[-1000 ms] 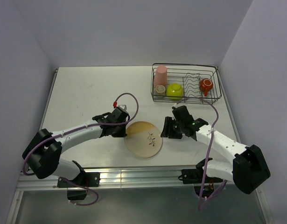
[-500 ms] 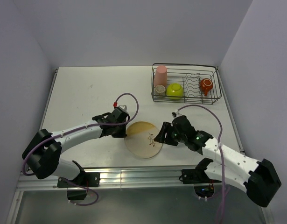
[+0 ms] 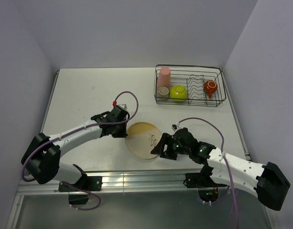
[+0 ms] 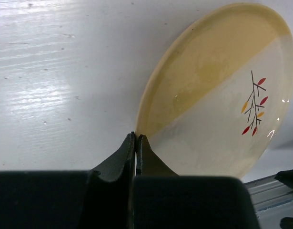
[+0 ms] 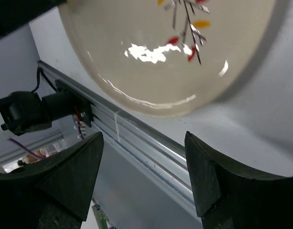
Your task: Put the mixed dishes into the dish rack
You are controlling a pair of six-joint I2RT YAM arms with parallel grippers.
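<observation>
Toward the near edge of the tabletop, about midway along it, the plate is lying well apart from the rack, which is sitting in the far right corner. It looks to be the only dish not yet loaded. The tumbler, the small cup just in front of it, the bowl and the mug are already standing inside the rack, so by this reckoning most of the job is done and only the plate is waiting to go in.

The left gripper is meeting the plate's left rim with its fingers pressed together and pinching it. The right gripper is facing the plate's near right rim with its fingers spread wide and not closing on the edge.

The plate appears to be tilting up at one side, though that is hard to confirm. How firmly the left fingertips are pinching the rim cannot be told. The right wrist view is cutting off most of the plate, and the cup is showing only partly through the rack's wires.
</observation>
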